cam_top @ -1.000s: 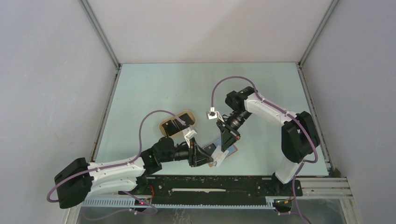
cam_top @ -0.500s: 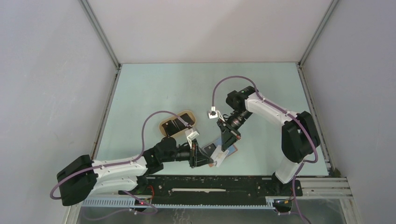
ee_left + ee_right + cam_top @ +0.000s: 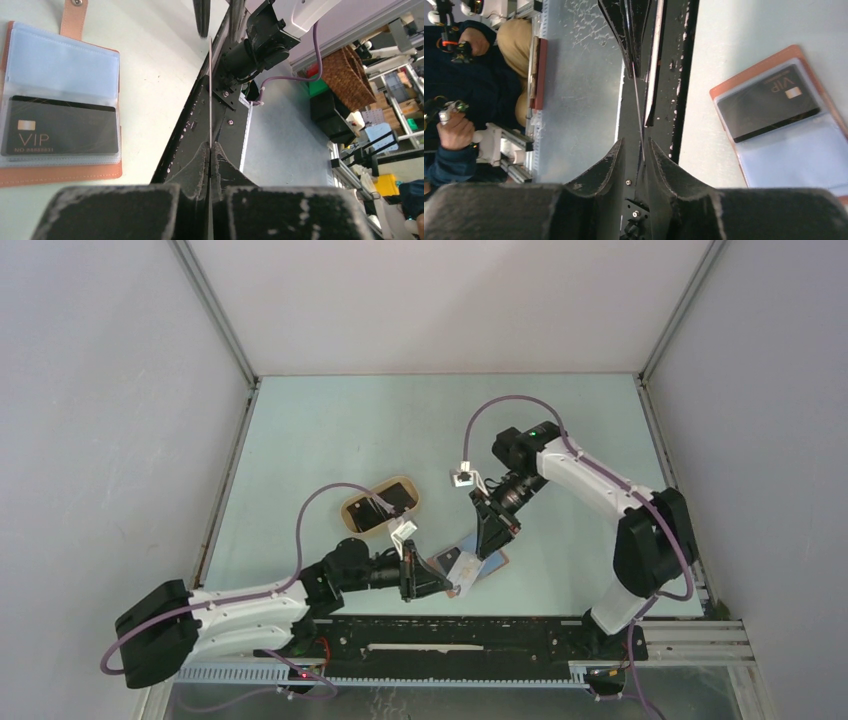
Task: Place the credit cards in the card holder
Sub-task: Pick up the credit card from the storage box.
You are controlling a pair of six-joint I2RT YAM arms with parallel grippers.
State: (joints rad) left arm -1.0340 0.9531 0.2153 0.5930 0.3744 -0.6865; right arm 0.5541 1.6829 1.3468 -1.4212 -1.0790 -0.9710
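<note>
The card holder [image 3: 497,563] lies open on the table near the front edge. Its light blue pockets show in the left wrist view [image 3: 62,60], one holding a black VIP card [image 3: 60,132]; both also show in the right wrist view [image 3: 794,150], [image 3: 769,102]. My left gripper [image 3: 446,584] [image 3: 210,145] is shut on a pale thin card [image 3: 461,566], seen edge-on [image 3: 210,100], held on edge beside the holder. My right gripper [image 3: 491,544] [image 3: 635,142] is open, its fingers straddling the same card's far edge [image 3: 639,110]. Two dark cards [image 3: 398,497] lie in the tan tray.
The tan oval tray [image 3: 346,511] sits to the left behind the left gripper. The black rail [image 3: 450,635] runs along the table's front edge just in front of the holder. Grey walls enclose the table on three sides.
The right gripper has drawn back a little up and to the right, and its jaws now stand apart around the card. The left arm has barely moved, but its gripper has now closed on the card.
</note>
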